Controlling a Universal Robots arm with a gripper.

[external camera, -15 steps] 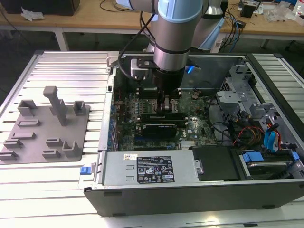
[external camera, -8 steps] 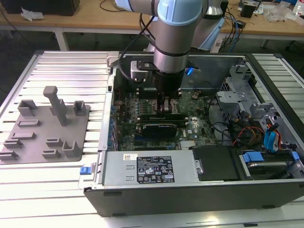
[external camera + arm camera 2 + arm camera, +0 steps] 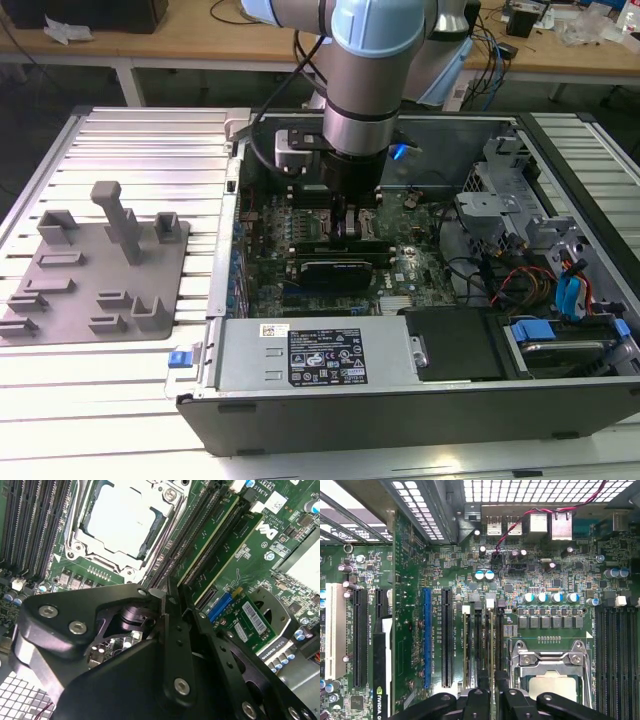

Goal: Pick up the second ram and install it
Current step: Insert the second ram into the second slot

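Pincer [image 3: 167, 597] closed on the second ram [image 3: 209, 540], its length parallel to the memory slots [image 3: 192, 527].

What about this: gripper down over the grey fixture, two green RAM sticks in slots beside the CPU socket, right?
No. The exterior view shows the gripper down over the motherboard inside the computer case, not the grey fixture. Two green RAM sticks are in slots beside the CPU socket.

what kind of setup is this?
Likely a robotics lab bench for PC assembly: an open computer case lies on a slatted metal table, a grey fixture sits beside it, and cluttered workbenches stand behind.
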